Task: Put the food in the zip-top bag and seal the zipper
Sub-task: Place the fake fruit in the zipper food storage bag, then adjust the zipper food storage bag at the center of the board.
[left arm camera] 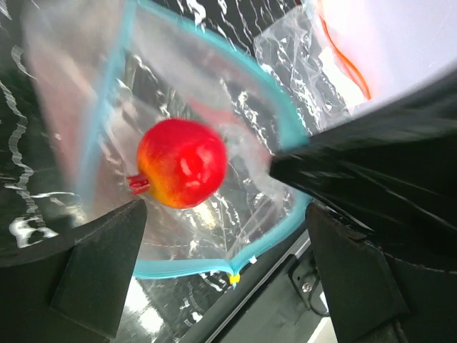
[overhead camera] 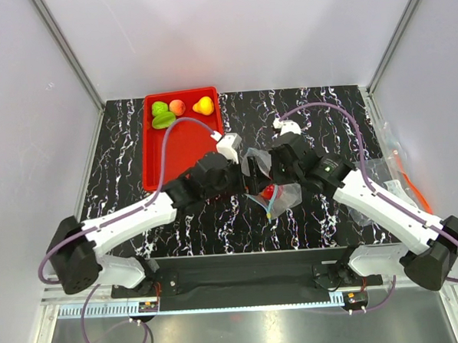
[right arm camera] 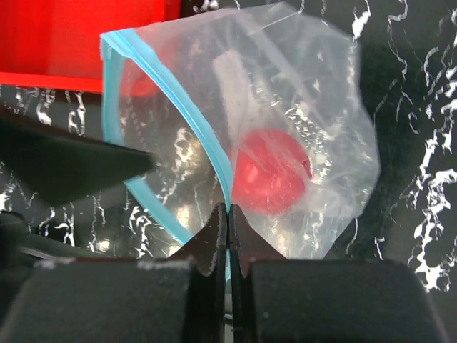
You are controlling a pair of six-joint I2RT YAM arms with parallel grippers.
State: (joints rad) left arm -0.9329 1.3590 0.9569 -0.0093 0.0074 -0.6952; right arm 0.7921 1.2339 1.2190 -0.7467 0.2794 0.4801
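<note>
The right jaws are pressed together on the zipper [right arm camera: 191, 112] rim of the bag [overhead camera: 283, 198], whose mouth gapes at mid-tabletop [overhead camera: 325, 105]. The left jaws stand spread wide over that mouth, with the apple [overhead camera: 268, 192] lying loose inside. Farther back, the red tray [overhead camera: 183, 147] holds the pear [overhead camera: 203, 105], peach [overhead camera: 177, 106] and two green pieces [overhead camera: 162, 114].

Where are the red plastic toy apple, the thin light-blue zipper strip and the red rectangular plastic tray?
red plastic toy apple [left arm camera: 182, 163]: left wrist view, centre of its skin.
thin light-blue zipper strip [right arm camera: 193, 121]: right wrist view, midway along it.
red rectangular plastic tray [overhead camera: 187, 143]: top external view, bare floor.
</note>
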